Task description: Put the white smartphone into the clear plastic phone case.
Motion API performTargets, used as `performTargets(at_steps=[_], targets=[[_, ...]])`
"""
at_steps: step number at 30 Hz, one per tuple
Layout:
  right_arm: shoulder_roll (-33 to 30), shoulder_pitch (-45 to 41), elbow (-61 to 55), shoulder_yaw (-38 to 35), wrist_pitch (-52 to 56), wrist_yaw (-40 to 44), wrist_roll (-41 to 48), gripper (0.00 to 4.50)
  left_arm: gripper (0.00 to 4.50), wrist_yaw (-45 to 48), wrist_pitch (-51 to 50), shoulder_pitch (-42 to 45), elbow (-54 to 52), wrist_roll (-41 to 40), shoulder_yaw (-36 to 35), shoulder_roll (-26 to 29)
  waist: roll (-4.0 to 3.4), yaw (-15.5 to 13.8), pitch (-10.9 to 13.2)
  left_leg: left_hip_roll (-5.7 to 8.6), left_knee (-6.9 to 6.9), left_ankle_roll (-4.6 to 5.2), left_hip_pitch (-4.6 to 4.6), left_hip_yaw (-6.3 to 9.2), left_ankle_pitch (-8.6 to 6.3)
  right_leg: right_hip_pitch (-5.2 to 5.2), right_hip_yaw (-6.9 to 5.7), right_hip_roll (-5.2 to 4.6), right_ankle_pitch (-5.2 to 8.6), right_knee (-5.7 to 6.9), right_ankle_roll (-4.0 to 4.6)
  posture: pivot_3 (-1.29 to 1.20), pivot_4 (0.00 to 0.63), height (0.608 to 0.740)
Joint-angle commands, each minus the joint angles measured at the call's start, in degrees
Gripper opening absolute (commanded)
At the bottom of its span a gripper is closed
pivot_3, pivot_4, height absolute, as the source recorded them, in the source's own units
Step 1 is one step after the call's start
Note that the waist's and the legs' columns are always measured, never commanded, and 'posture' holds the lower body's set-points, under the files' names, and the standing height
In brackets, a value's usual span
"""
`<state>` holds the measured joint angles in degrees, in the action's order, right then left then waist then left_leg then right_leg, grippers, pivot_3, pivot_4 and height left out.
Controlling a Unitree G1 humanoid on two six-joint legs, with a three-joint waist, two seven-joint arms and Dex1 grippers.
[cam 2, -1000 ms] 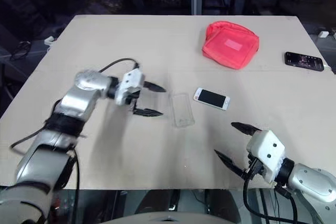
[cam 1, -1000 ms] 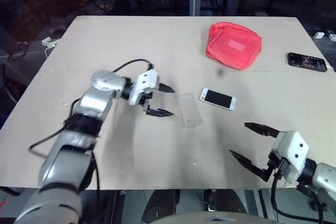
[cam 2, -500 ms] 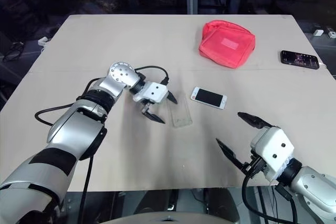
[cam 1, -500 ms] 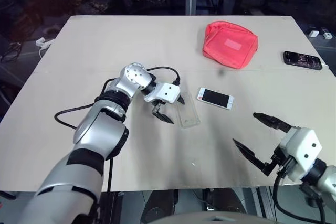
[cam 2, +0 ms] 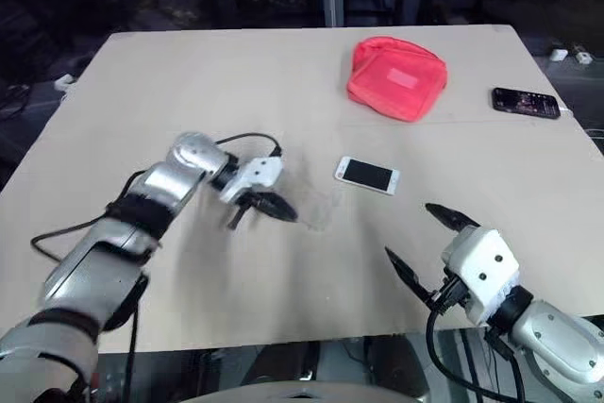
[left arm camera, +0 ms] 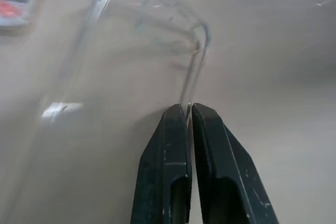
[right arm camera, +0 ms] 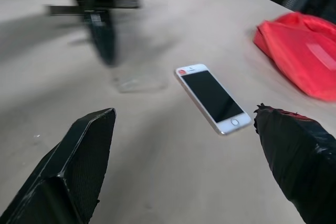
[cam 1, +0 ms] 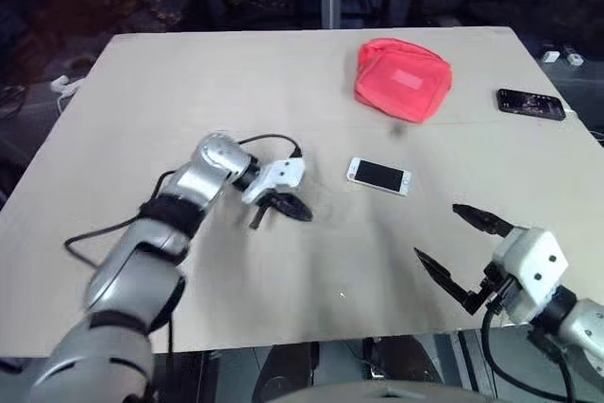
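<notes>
Left pincer (left arm camera: 188, 109) is pressed together, pinching the rim of the clear plastic phone case (left arm camera: 152, 35), left of bench (cam 1: 170, 82) centre. Case looks tilted off the surface here, though it's nearly see-through, so hard to be sure. White smartphone (cam 1: 378, 176) lies flat, screen up, just right of the case, apart from it. Right pincer (cam 1: 457, 247) hovers at the near right, fingers spread wide, nothing between them, pointing toward the phone. Red fabric pouch (cam 1: 402, 79) sits far, right of centre. Black smartphone (cam 1: 531, 103) lies at the far right edge.
</notes>
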<state>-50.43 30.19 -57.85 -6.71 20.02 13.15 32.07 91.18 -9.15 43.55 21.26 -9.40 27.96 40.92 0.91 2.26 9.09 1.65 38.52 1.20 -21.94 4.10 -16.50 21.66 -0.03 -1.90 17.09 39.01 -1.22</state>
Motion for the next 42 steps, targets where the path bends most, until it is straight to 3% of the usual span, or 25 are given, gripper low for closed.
performTargets(at_steps=[1,7,13,16,18,19,22,27,34,38,42], targets=[[0.3,-2.9,-2.0,-0.2,4.8,-0.5,0.9,4.5,0.18,-5.7,-12.6,-4.9,-18.5,-2.0,-4.2,2.7,0.0,-0.5,0.0,0.0,0.03,0.0,-0.03,0.01,0.0,0.01,-0.01,0.0,0.0,-0.02,0.0,0.0,0.15,0.74],[-0.3,-9.7,2.1,0.0,12.4,4.5,4.6,4.5,0.18,-19.6,-30.9,-11.1,-33.4,0.6,-3.4,-1.1,0.0,-2.3,0.0,0.12,0.11,0.27,-0.03,0.07,-0.15,-0.1,-0.09,-0.07,0.0,-0.05,-0.03,0.0,0.15,0.74],[0.0,-14.5,5.6,-0.5,13.5,9.1,4.0,4.5,0.18,-20.3,-25.3,-9.2,-30.5,1.7,-2.9,-3.0,-0.02,-2.0,0.0,0.1,0.1,0.25,-0.03,0.11,-0.14,-0.08,-0.12,-0.02,0.0,-0.04,-0.02,0.0,0.15,0.74],[0.5,-16.8,7.4,-1.9,14.8,11.0,5.8,4.5,0.92,-19.2,-27.0,-9.0,-31.7,-1.1,-5.2,-2.3,-0.03,-1.8,0.0,0.1,0.1,0.22,-0.04,0.11,-0.12,-0.06,-0.13,-0.02,0.0,-0.04,-0.02,0.0,0.15,0.74],[-0.2,-18.8,8.5,-2.2,15.5,12.7,6.2,4.5,1.79,-19.7,-28.3,-10.1,-34.2,-3.6,-7.9,-1.9,-0.03,-1.5,0.0,0.1,0.1,0.2,-0.04,0.11,-0.12,-0.06,-0.12,-0.03,0.0,-0.04,-0.02,0.0,0.15,0.74],[-0.6,-20.1,9.2,-1.9,15.7,13.8,6.2,4.5,2.47,-20.2,-28.4,-11.1,-35.6,-4.5,-9.5,-1.3,-0.03,-1.6,0.0,0.1,0.1,0.16,-0.04,0.1,-0.09,-0.06,-0.11,-0.03,0.0,-0.05,-0.02,0.0,0.15,0.74],[-0.7,-23.7,11.5,-0.9,16.2,16.1,5.8,4.5,3.7,-20.6,-29.7,-13.9,-39.0,-7.1,-13.1,0.8,-0.04,-1.4,0.1,0.09,0.09,0.04,-0.03,0.1,-0.03,-0.06,-0.11,-0.04,0.0,-0.04,-0.02,0.0,0.15,0.74],[-1.4,-31.5,19.4,3.9,13.4,24.2,2.0,4.5,3.7,-22.0,-24.2,-21.0,-39.7,-3.2,-13.6,7.1,-0.15,-1.5,0.1,0.08,0.01,0.06,0.05,0.06,-0.04,-0.05,-0.07,-0.04,-0.01,-0.05,-0.01,0.0,0.15,0.74],[-3.5,-24.8,16.1,-0.7,6.3,34.6,1.2,4.5,3.7,-25.3,-18.4,-21.9,-33.0,2.0,-10.1,5.3,-0.18,-3.3,0.1,0.12,0.05,0.06,-0.14,0.11,-0.04,0.01,-0.16,-0.11,-0.01,-0.15,-0.02,0.0,0.15,0.74],[-2.7,-20.2,13.4,-4.4,4.7,35.0,0.3,4.5,2.4,-24.6,-15.9,-21.5,-29.2,2.6,-8.7,3.7,-0.24,-3.0,0.1,0.12,0.05,0.26,-0.05,0.11,-0.15,-0.05,-0.16,-0.12,-0.01,-0.09,-0.02,0.0,0.15,0.74],[-1.7,-18.7,12.2,-5.3,5.1,33.7,-0.8,4.5,0.33,-23.9,-13.7,-20.3,-26.9,3.2,-7.7,2.2,-0.37,-2.9,0.0,0.12,0.04,0.28,0.13,0.07,-0.16,-0.18,-0.13,-0.11,-0.01,-0.06,-0.02,0.0,0.15,0.74]])
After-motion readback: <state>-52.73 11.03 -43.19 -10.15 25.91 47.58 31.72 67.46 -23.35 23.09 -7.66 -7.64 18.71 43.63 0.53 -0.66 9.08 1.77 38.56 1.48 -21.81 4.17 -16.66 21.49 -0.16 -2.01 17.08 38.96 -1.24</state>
